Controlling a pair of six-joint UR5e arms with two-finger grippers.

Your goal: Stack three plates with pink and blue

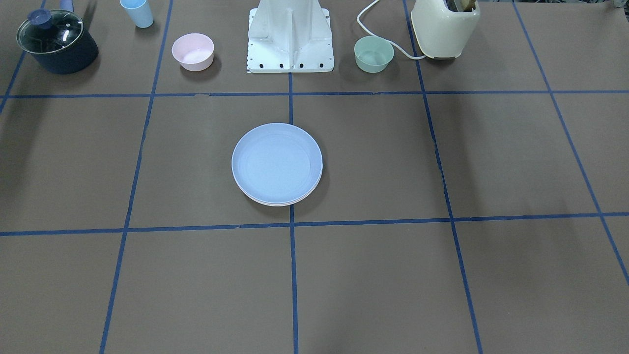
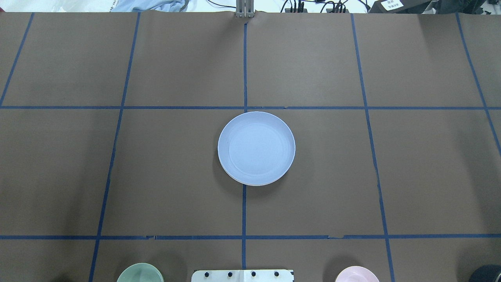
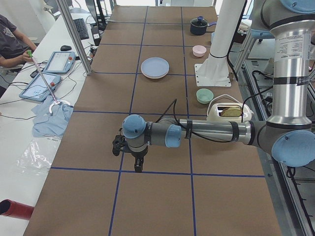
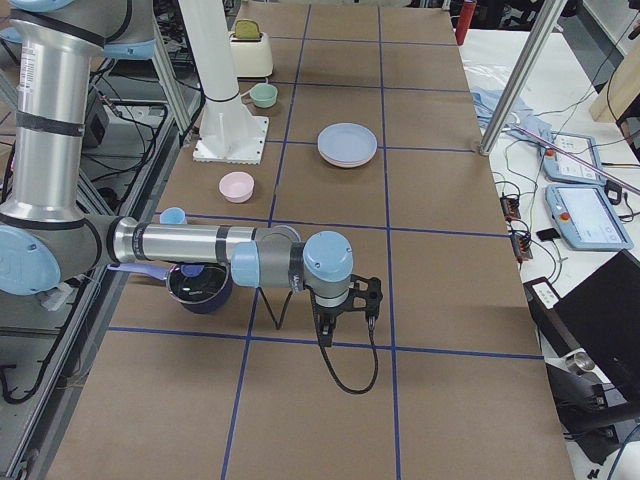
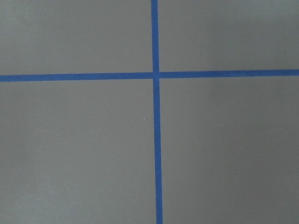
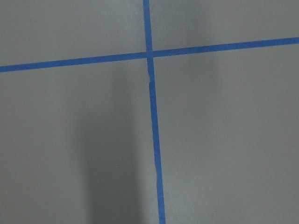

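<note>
Stack of plates (image 1: 276, 164) sits mid-bench (image 1: 442, 275) on the centre tape line, blue plate (image 2: 256, 148) on top. Looks finished to me. Both arms hang well above bare bench at opposite ends, well apart from the stack. Left end effector (image 3: 132, 156) and right end effector (image 4: 348, 312) show only in the side views, so I cannot tell whether they are released or clenched. No plate at either. Risk: an arm sweeping low across the centre could clip a rim and slide the top plate off. I could also be calling it done wrongly. Only thin pale rims peek out under the blue, so count and colours below are hard to make out. Wrist cameras show only tape.
</note>
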